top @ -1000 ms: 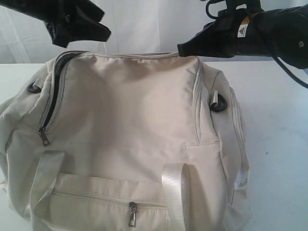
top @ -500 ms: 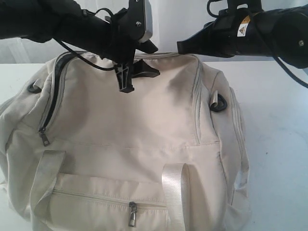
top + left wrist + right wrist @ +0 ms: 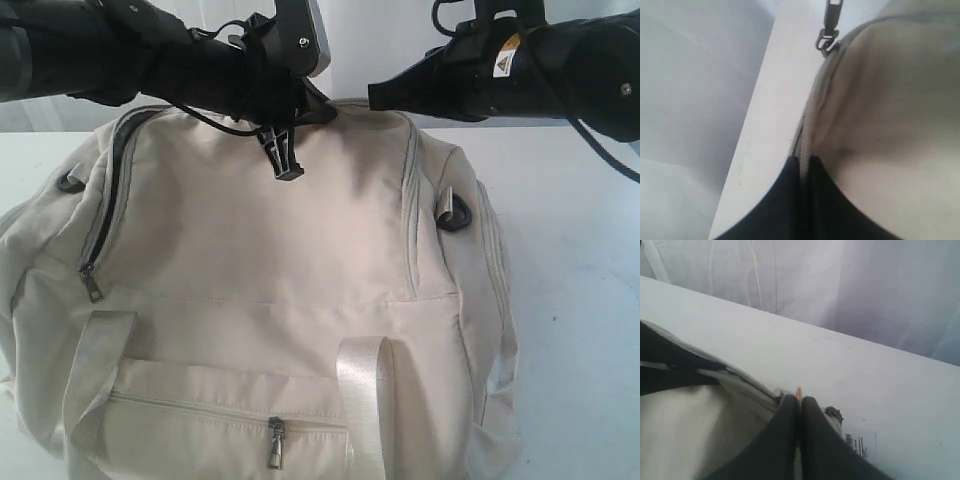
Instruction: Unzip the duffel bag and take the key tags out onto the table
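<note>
The cream duffel bag fills the middle of the table. My left gripper reaches across the bag's back top edge. Its fingertips are shut together over the zipper seam, some way short of a metal zipper pull. My right gripper sits at the bag's back edge, shut on a zipper pull; a thin coppery tab shows between its tips, where the zipper teeth end. The key tags are hidden.
A side zipper on the bag's left end gapes, showing dark lining, with its pull hanging. The front pocket zipper pull lies between two pale webbing handles. A white curtain hangs behind the table.
My left arm has swung in from the upper left to the bag's back top edge, and its fingers have come together. The right arm and the bag have not moved.
</note>
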Robot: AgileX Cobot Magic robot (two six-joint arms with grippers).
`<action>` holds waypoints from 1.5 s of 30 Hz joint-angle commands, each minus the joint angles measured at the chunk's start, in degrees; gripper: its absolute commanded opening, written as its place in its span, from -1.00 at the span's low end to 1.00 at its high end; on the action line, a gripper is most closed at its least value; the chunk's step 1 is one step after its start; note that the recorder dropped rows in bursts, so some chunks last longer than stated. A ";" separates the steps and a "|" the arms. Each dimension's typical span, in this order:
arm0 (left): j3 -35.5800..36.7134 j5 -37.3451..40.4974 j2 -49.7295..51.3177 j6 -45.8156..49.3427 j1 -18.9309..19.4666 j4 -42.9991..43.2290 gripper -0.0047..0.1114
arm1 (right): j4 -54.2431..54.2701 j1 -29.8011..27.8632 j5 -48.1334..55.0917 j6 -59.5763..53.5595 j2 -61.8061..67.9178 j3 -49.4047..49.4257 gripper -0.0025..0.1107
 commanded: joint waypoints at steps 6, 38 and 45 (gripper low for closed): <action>-0.54 -4.12 0.12 -0.51 -0.12 -3.49 -0.92 | -4.11 -2.00 5.95 -0.67 -0.13 0.16 -0.96; -0.54 -16.56 0.12 -12.52 -0.12 -3.83 -0.92 | 8.72 -6.21 32.87 -16.11 -9.37 0.16 -0.96; -0.54 -16.96 0.12 -14.16 -0.12 -3.83 -0.92 | 18.65 -6.21 39.75 -26.29 -10.82 0.16 -0.96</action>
